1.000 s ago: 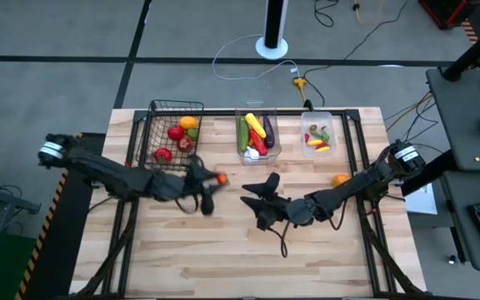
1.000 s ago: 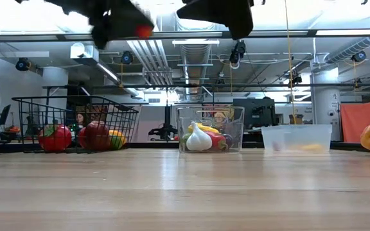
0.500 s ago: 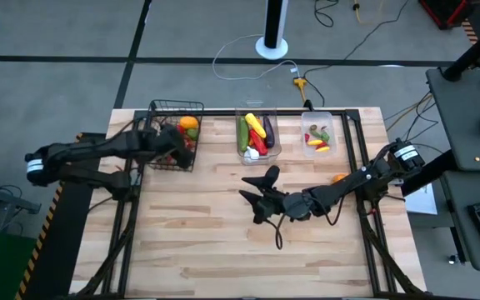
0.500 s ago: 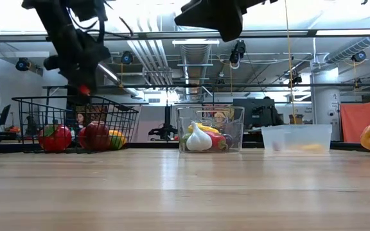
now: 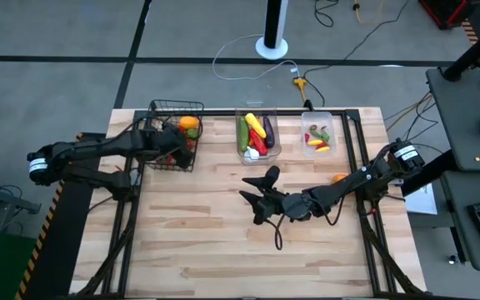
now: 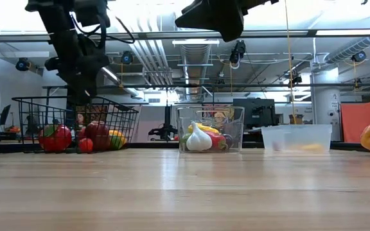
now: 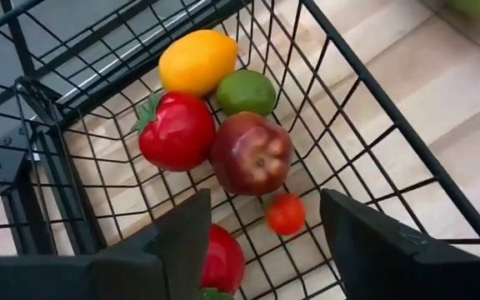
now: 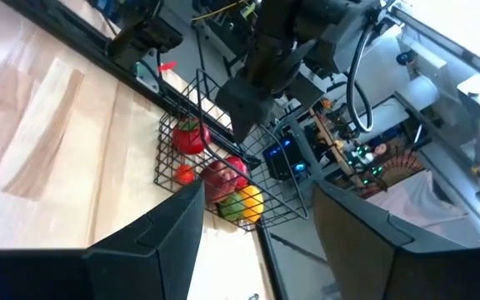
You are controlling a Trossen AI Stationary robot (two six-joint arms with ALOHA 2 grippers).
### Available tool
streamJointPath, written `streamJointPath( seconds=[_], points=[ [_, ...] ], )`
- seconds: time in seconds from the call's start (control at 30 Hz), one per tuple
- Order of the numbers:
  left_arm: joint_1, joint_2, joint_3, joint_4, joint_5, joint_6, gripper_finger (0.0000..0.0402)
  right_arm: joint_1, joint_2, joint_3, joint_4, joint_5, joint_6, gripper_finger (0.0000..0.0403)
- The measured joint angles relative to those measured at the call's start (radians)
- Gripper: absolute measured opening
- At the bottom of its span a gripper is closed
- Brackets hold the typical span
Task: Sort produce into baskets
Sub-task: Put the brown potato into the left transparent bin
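The left hand (image 7: 261, 250) hangs released over the wire basket (image 5: 173, 133), inside its rim, a small tomato (image 7: 286, 214) lying below by the apple (image 7: 251, 153). The right hand (image 5: 257, 190) hovers open and empty above bare mid-table (image 5: 223, 242).

Quick count: three baskets on the counter (image 5: 223, 242), so one black wire basket (image 5: 158, 133), one taller clear bin (image 5: 257, 153), one shallower clear bin (image 5: 317, 117). The left wrist view shows six pieces inside the wire one (image 7: 248, 154). One orange piece (image 5: 340, 178) sits loose. Two arms, one claw each (image 5: 173, 143) (image 5: 257, 193).
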Motion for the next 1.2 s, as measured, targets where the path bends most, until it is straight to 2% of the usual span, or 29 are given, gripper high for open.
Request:
streamJointPath(
  seconds=[0.2, 0.37, 0.47, 0.57, 0.63, 0.83, 1.03, 1.2],
  points=[
    [-0.089, -0.002, 0.0, 0.031, 0.0, -0.027, 0.022, -0.003, 0.0, 0.0, -0.004, 0.029, 0.095, 0.0212],
    [-0.271, -0.002, 0.0, 0.181, -0.007, -0.021, 0.0215, -0.007, 0.0, 0.0, -0.007, 0.055, 0.215, 0.0212],
    [-0.395, 0.006, 0.0, 0.293, -0.055, -0.02, 0.0209, -0.009, -0.006, 0.0, -0.02, 0.062, 0.304, 0.0212],
    [-0.511, 0.027, 0.0, 0.377, -0.122, -0.019, 0.0206, -0.01, -0.017, 0.019, -0.118, 0.055, 0.427, 0.0212],
    [-0.578, 0.048, 0.0, 0.419, -0.168, -0.016, 0.0205, -0.013, -0.028, 0.047, -0.262, 0.044, 0.535, 0.0212],
    [-0.704, 0.14, 0.0, 0.491, -0.251, -0.016, 0.0205, -0.037, -0.037, 0.188, -0.806, -0.152, 0.952, 0.0212],
    [-0.729, 0.222, 0.008, 0.516, -0.264, -0.016, 0.0205, -0.039, -0.036, 0.275, -1.352, -0.201, 1.336, 0.0212],
    [-0.728, 0.261, 0.037, 0.514, -0.268, 0.02, 0.0205, -0.045, -0.038, 0.302, -1.765, -0.351, 1.523, 0.0212]
  ],
)
